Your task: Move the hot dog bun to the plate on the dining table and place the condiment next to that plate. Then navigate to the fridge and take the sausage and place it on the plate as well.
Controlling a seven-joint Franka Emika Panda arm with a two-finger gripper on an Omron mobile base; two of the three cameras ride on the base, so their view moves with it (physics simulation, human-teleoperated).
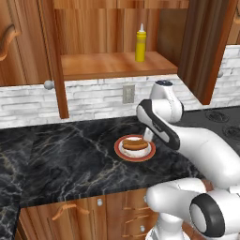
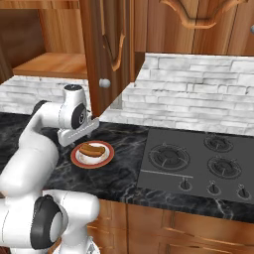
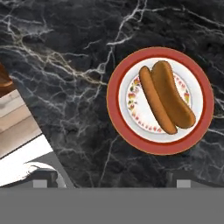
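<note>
Bun [image 3: 173,99] sits on the red-rimmed white plate [image 3: 119,78] on the black marble counter [image 1: 70,154], w/ what looks like a thinner brown piece lying against it; we can't tell if that's part of the roll. Nothing of the task looks done yet, we judge: bun not lifted, condiment [image 1: 140,44] upright on the open wooden cabinet shelf [image 1: 98,65] above. Left to do: bun to the grey-blue plate, bottle beside it, then the fridge sausage. Gripper [image 3: 113,186] hovers over the counter near the plate, jaws spread wide, holding nothing. Fingertips are mostly cut off at the hand view's bottom, but the fingers show above the plate in the left base view.
</note>
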